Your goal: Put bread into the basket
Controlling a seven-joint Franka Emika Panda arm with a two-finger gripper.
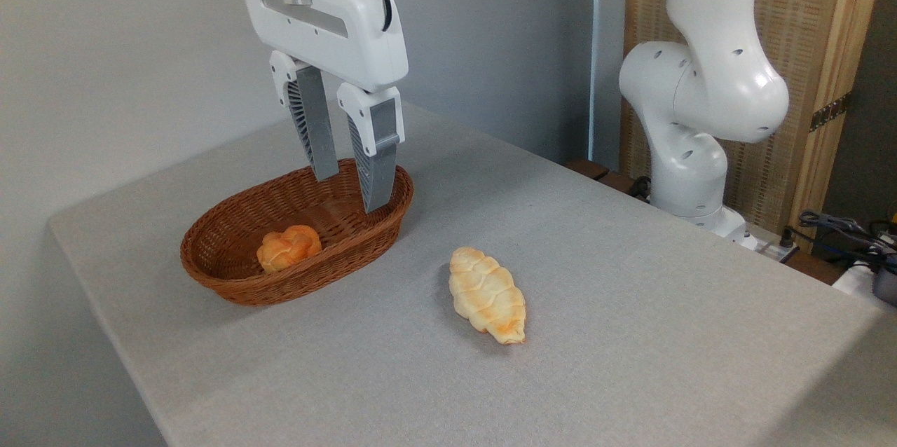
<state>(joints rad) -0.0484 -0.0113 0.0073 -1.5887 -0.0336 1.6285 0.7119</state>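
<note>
Bread [289, 248] sits on the floor of the basket [231, 286], toward its near-left end. Basket is by the counter's [631, 335] back-left edge. Fingers [319, 132] are apart and empty, pointing straight down, tips hanging over the basket's far-right end well above the rim. Bread lies down-left of the fingers, clear of them, no contact. The bun is round, so it has no real long axis. Arm comes in from above, wrist vertical. Placement looks done; the hand is already up clear of the basket. The longer pale loaf [487, 295] lies on the counter mid-area, right of the basket, not touching it.
</note>
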